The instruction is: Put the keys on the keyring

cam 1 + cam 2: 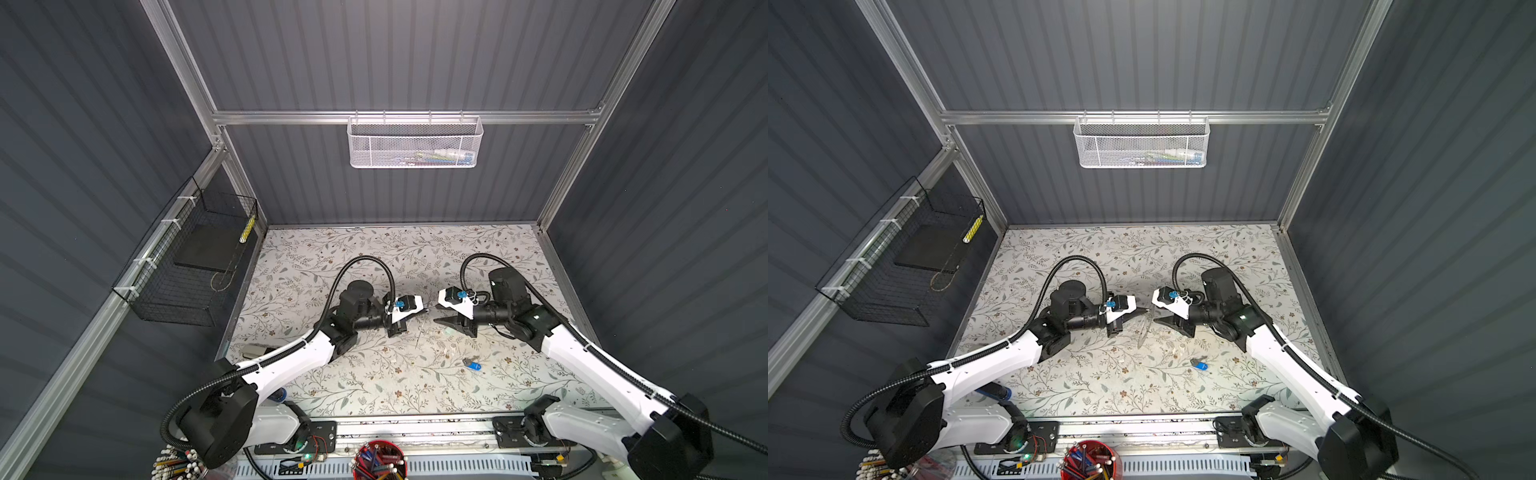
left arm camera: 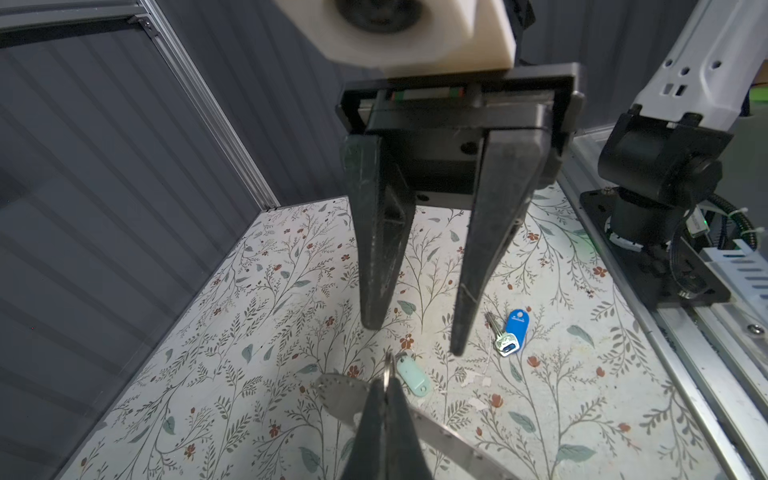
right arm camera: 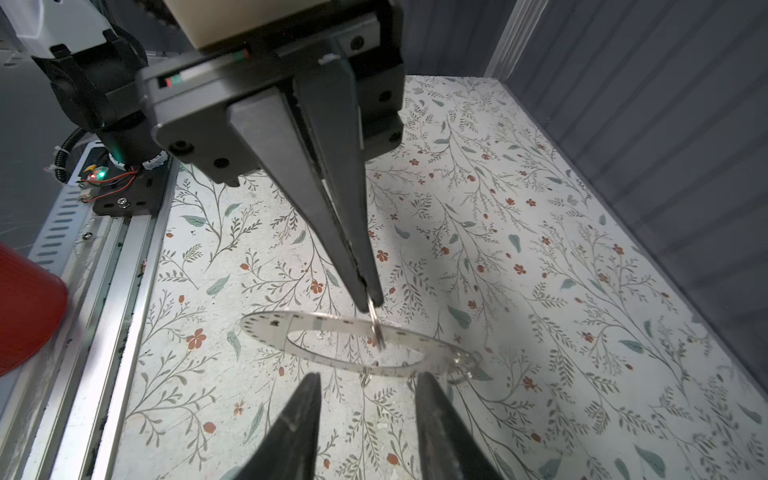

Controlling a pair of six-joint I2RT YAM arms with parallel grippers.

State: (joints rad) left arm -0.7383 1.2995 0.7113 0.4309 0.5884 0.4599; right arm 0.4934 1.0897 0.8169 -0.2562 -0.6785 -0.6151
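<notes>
**Two robot arms are meeting tip to tip over the floral bench (image 1: 374,386), with the keyring (image 3: 270,328) hanging between them.**

The left gripper (image 3: 372,297) is pressing its jaws together on a small wire ring (image 3: 376,328) that is crossing the keyring's band, so the flat grey ring is dangling just below those tips. The right gripper (image 2: 411,340) is facing it, jaws apart and holding nothing, just beside the ring. Both forearms are reaching inward from the near edge, with the grippers pointing at each other. The left wrist view is showing the blue-tagged key (image 2: 513,332) and a mint-green tag (image 2: 411,376) lying on the bench. In both top views the keyring is showing only edge-on.
</notes>
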